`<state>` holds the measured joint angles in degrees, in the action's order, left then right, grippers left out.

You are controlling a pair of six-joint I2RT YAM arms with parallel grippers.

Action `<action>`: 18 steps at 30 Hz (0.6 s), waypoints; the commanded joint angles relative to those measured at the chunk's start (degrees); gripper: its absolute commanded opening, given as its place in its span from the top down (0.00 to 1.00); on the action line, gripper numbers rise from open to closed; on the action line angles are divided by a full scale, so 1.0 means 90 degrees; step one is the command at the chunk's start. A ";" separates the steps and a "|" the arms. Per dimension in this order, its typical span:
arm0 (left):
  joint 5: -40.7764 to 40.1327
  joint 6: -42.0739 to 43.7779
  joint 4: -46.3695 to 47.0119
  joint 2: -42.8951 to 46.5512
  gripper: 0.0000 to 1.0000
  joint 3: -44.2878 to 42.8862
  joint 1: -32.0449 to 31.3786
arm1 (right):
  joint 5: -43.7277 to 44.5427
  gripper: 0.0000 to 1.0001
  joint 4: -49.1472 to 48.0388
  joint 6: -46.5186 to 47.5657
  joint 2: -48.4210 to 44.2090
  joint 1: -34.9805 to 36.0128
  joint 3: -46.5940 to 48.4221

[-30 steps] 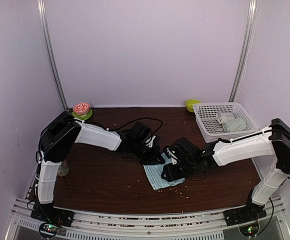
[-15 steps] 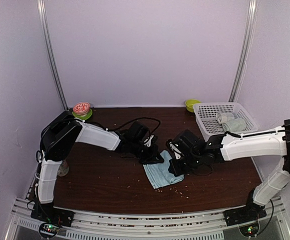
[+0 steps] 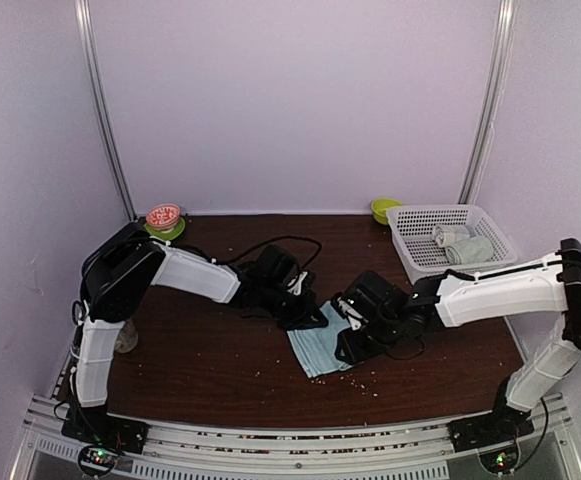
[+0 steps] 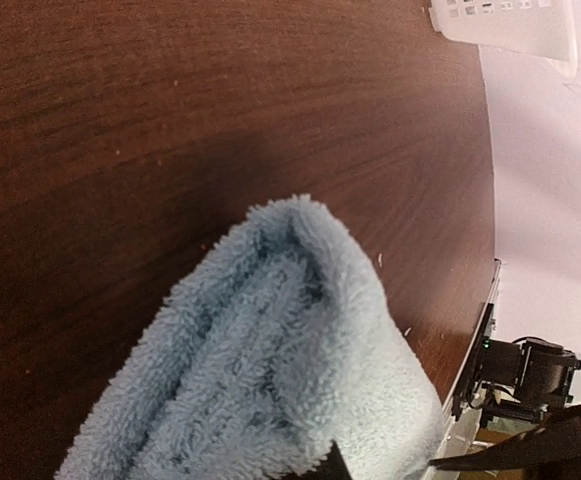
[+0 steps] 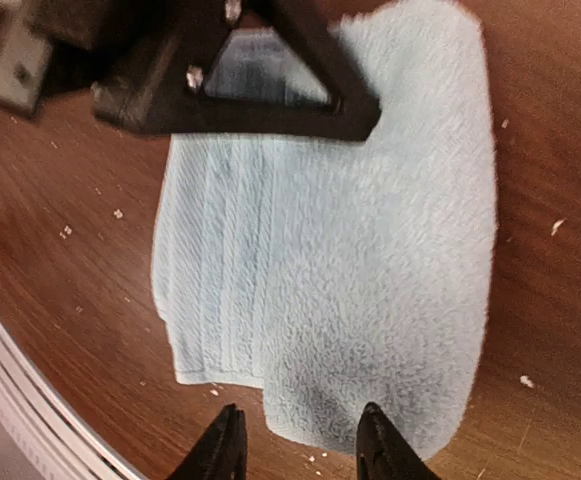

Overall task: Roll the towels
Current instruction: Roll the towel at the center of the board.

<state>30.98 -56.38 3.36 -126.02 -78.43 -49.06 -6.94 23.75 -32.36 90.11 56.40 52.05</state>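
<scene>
Light blue towel (image 3: pixel 322 345) lies flat on the tabletop (image 3: pixel 220 350), one short edge just under the right gripper (image 5: pixel 300 445), jaws parted, long axis running ahead to the closed left gripper (image 3: pixel 313 318) pressing its far end.

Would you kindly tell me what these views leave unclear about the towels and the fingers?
- Left wrist view: the fingers of the left gripper are cut off by the bottom edge; whether they pinch the light blue towel is unclear.
- Top view: the right gripper covers that towel's right edge.
- Top view: the rolled cloths in the basket are too small to show colour or marks.
</scene>
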 commanded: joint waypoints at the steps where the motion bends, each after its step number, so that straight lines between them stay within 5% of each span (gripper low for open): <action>1: -0.0279 0.0222 -0.0725 -0.0144 1.00 0.0272 0.0070 | -0.0586 0.57 -0.0488 -0.0274 -0.0918 -0.0584 -0.0388; 7: -0.0311 0.0209 -0.0677 -0.0125 1.00 0.0359 0.0070 | -0.1627 0.47 -0.1761 -0.0673 -0.1095 -0.1454 -0.1276; 18: -0.0300 0.0217 -0.0656 -0.0095 1.00 0.0414 0.0065 | -0.3073 0.45 -0.3709 -0.1344 -0.0058 -0.2081 -0.1787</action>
<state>30.92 -55.44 4.58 -125.67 -77.30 -49.06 -28.69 -0.54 -41.47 87.35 38.68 36.58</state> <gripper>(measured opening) 0.001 0.545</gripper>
